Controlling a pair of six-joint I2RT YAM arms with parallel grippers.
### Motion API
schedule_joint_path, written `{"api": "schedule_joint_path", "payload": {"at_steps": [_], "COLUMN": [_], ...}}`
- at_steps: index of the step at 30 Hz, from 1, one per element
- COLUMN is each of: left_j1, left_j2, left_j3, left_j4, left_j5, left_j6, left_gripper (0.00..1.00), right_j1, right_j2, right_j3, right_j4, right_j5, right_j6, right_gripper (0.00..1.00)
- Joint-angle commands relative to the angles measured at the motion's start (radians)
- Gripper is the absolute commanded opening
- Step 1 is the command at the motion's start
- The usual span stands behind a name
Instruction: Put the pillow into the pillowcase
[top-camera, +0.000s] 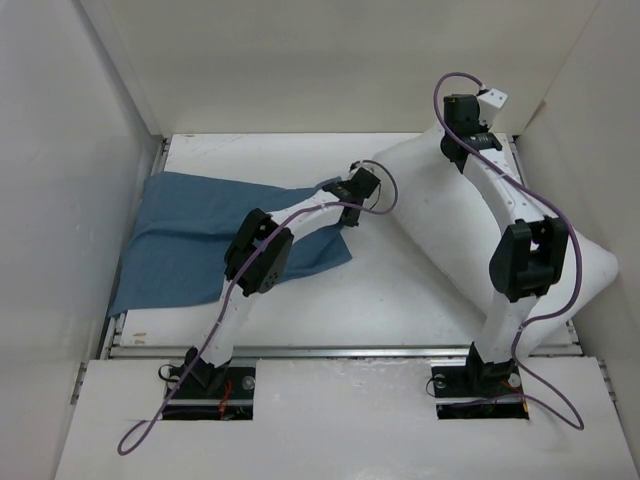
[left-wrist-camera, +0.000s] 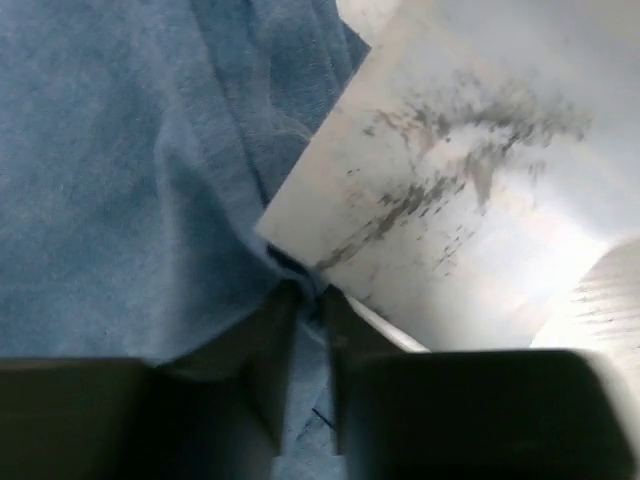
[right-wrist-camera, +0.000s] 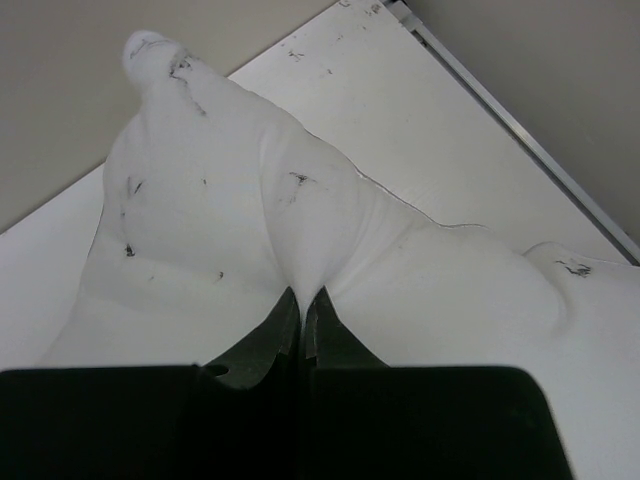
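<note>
Grasp step: left gripper (left-wrist-camera: 312, 292) is pinched on the pillowcase (left-wrist-camera: 120, 200) edge, cloth flat at table (top-camera: 300, 310) left, right gripper (right-wrist-camera: 302, 298) clamped on a pillow (right-wrist-camera: 200, 230) fold at right; next likely needs lifting that edge to open the mouth.

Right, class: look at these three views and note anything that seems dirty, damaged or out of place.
The pillow has small dark smudges across its white fabric, and the white tag on the pillowcase shows grey streaks. Nothing looks torn or spilled.
</note>
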Motion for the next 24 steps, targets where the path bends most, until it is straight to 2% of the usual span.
{"api": "schedule_joint_path", "payload": {"at_steps": [1,2,3,5,10,16,24], "left_j1": [-0.005,-0.005,-0.005,-0.005,-0.005,0.027,0.075], "left_j2": [0.002,0.002,-0.009,-0.034,-0.237,-0.438,-0.538], "left_j3": [0.041,0.050,0.062,0.072,-0.008,-0.082,-0.134], "left_j4": [-0.038,-0.047,-0.047,-0.072,-0.020,-0.009,-0.027], "left_j5": [-0.048,-0.057,-0.058,-0.068,-0.068,0.086,0.269], "left_j6": [-0.019,-0.019,-0.019,-0.019,0.018,0.043,0.043], "left_gripper": [0.10,0.03,0.00,0.00,0.00,0.00,0.00], "right_j1": [0.001,0.001,0.001,0.001,0.001,0.001,0.030], "right_j2": [-0.033,-0.033,-0.033,-0.033,-0.103,-0.212,-0.269], "right_j3": [-0.006,-0.006,-0.006,-0.017,-0.097,-0.244,-0.313], "right_j4": [0.008,0.008,0.008,0.008,0.066,0.151,0.189], "right_j5": [0.014,0.014,0.005,-0.009,-0.042,-0.130,-0.175], "right_j6": [-0.008,-0.008,-0.008,-0.008,-0.031,-0.069,-0.058], "right_gripper": [0.00,0.00,0.00,0.00,0.00,0.00,0.00]}}
